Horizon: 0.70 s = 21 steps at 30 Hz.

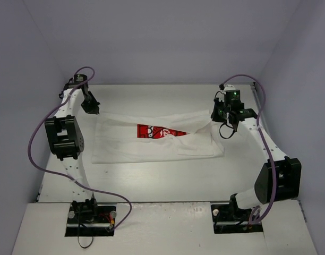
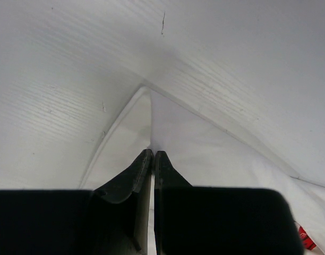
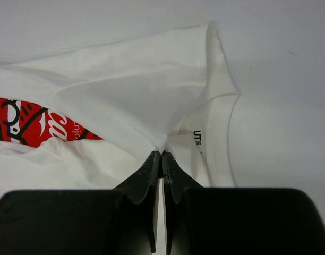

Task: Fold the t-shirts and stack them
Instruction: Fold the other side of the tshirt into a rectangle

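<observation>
The white t-shirt with a red chest graphic lies across the middle of the table, partly folded over lengthwise. My left gripper is shut on the shirt's far left corner; in the left wrist view the fabric runs from the shut fingertips. My right gripper is shut on the shirt's far right edge near the collar. In the right wrist view the collar with its label and the red graphic lie just past the shut fingertips, and the fabric is pulled up into a peak.
The white table is walled by pale lilac panels at the back and sides. Purple cables loop beside each arm. The arm bases sit at the near edge.
</observation>
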Tool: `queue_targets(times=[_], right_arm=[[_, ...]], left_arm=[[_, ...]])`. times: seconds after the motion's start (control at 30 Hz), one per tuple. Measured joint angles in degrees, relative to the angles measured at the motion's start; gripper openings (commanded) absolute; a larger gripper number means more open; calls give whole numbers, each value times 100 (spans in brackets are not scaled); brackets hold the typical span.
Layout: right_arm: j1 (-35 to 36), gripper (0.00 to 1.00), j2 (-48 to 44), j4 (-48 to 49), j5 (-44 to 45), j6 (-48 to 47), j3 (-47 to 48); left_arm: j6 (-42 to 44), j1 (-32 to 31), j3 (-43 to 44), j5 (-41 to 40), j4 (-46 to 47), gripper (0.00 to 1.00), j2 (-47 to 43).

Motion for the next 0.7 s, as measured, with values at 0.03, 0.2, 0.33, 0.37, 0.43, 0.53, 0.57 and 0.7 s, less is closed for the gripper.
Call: queue_targets(times=[0.03, 0.2, 0.33, 0.37, 0.43, 0.53, 0.57, 0.7], right_arm=[[3, 0, -29, -6, -4, 7, -10], [4, 0, -163, -1, -6, 48, -11], [4, 0, -171, -7, -6, 59, -1], [4, 0, -171, -9, -6, 64, 1], [4, 0, -171, -11, -4, 66, 8], [2, 0, -171, -33, -2, 67, 40], [2, 0, -172, -35, -1, 67, 50], [2, 0, -173, -39, 0, 67, 95]], left_arm=[[-11, 0, -57, -2, 5, 0, -46], [-45, 0, -326, -113, -11, 0, -313], [-139, 4, -603, -225, -4, 0, -630], [-164, 4, -695, -262, 6, 0, -735], [-197, 4, -899, -312, 33, 0, -929], [-234, 4, -1226, -343, 82, 0, -1138], [-252, 4, -1351, -347, 110, 0, -1191], [-300, 6, -1772, -386, 197, 0, -1277]])
